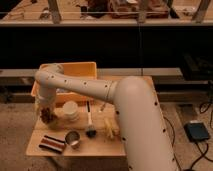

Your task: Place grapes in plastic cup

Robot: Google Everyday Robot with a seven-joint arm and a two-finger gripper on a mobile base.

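Observation:
My gripper (46,107) is at the left end of the wooden table (100,147), pointing down from the white arm. It is shut on the grapes (48,115), a dark brownish lumpy bunch hanging just under it. The plastic cup (50,122) is right below the grapes. Only a pale green sliver of it shows, and the rest is hidden by the bunch. I cannot tell whether the grapes touch the cup.
A cream-white cup (71,110) stands just right of the gripper. A metal cup (73,139) and a dark striped packet (51,143) lie near the front edge. A brush (90,125) and a yellowish item (110,128) lie mid-table. A yellow bin (80,75) stands behind.

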